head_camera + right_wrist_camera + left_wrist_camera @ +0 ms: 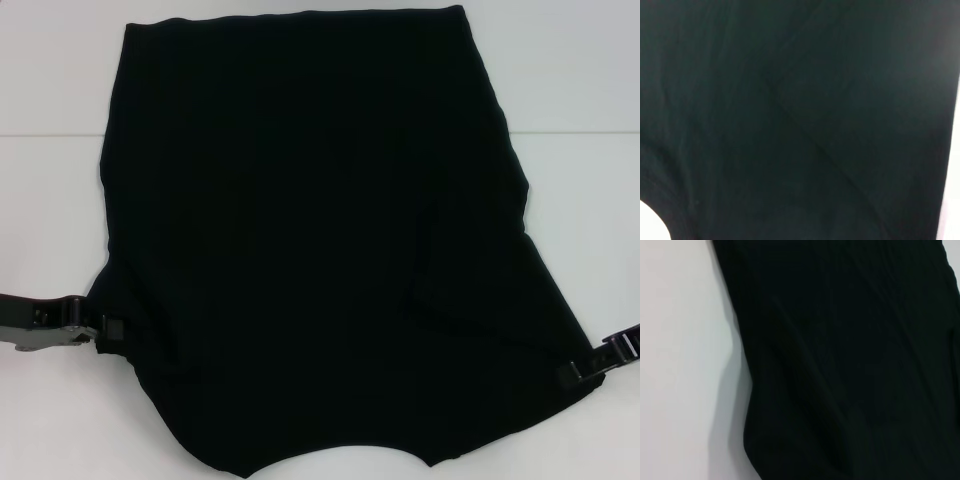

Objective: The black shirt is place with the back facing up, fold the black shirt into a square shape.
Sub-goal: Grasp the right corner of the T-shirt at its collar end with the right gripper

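The black shirt [310,230] lies plain side up on the white table, filling most of the head view. Its near part spreads wide between my two grippers and looks raised off the table. At the shirt's near left edge, my left gripper [102,328] is shut on the cloth. My right gripper [578,370] pinches the near right edge the same way. The left wrist view shows the black shirt [850,360] with table beside it. In the right wrist view the black shirt [800,115] fills nearly the whole picture, creased diagonally. No lettering shows.
The white table [50,90] shows to the left, right and behind the shirt, with a faint seam line [50,135] running across it. Nothing else stands on it in view.
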Tool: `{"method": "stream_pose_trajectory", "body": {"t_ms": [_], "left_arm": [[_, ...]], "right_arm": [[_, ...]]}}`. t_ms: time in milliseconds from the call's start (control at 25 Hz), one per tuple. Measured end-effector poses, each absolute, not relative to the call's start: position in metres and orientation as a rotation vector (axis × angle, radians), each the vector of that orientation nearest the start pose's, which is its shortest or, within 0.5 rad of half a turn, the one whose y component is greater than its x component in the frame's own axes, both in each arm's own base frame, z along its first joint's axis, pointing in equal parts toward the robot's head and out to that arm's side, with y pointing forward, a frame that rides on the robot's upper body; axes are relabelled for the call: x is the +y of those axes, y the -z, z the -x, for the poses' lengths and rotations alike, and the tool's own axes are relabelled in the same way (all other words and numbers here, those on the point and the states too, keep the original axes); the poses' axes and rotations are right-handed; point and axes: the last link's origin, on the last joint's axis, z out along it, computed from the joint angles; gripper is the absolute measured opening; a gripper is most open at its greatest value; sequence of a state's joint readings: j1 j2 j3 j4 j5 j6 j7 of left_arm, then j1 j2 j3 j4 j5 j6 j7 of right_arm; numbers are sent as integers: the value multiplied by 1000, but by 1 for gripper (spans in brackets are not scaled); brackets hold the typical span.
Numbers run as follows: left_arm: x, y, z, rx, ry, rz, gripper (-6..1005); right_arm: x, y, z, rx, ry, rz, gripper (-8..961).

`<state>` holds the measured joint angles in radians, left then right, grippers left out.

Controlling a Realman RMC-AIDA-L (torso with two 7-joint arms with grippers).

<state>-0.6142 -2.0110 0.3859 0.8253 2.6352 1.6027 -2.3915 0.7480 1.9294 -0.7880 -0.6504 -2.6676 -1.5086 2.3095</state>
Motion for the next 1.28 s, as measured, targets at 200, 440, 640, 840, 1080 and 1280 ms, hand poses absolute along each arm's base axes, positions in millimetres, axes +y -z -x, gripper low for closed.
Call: {"method": "stream_pose_trajectory", "body": {"t_ms": [200, 440, 640, 840, 1080, 1280], "left_arm": [[335, -63, 322, -1894, 231, 2122, 40], [334, -63, 323, -1897, 230, 2119, 40], [334, -63, 323, -1897, 230, 2118, 40], [334, -62, 323, -1900, 230, 2116, 40], [335, -59, 323, -1911, 232, 2119, 41], [335, -59, 322, -1909, 230, 2123, 42]], "right_arm": [[369, -40, -297, 1530, 325, 2444, 757], [369, -35, -297, 1521, 323, 2439, 757], [369, -29, -293, 1523, 315, 2458, 760], [367, -22, -288, 1525, 306, 2489, 760], [366, -21, -286, 1544, 298, 2494, 758], [366, -24, -285, 1563, 268, 2492, 756]]}}
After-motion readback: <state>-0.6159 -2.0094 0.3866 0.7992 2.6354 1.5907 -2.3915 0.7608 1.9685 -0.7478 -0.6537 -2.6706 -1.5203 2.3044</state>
